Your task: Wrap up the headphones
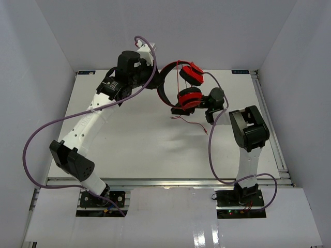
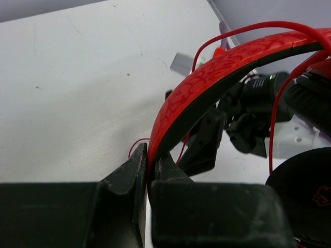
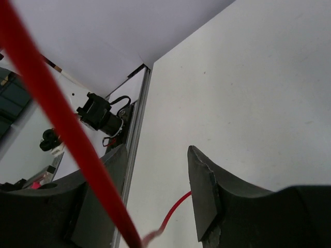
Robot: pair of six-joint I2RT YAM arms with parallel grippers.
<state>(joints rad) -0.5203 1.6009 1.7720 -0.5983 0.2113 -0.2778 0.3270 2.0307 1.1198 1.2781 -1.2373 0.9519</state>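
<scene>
The red headphones (image 1: 182, 85) hang above the table at the back middle, cups (image 1: 189, 97) toward the right. My left gripper (image 1: 156, 78) is shut on the headband (image 2: 217, 72); its fingertips (image 2: 149, 164) pinch the band's red edge. One black-padded cup (image 2: 305, 186) hangs at the right of the left wrist view. My right gripper (image 1: 180, 110) is open just below the lower cup. In the right wrist view (image 3: 155, 178) the thin red cable runs between its jaws. The thin red cable (image 3: 51, 113) crosses close in front of its left finger (image 3: 103, 175), and its end lies on the table (image 1: 199, 126).
White walls close in the table on three sides. A metal rail (image 1: 269, 124) runs along the table's right edge. Purple robot cables (image 1: 46, 129) (image 1: 212, 150) loop beside the left arm and near the right arm.
</scene>
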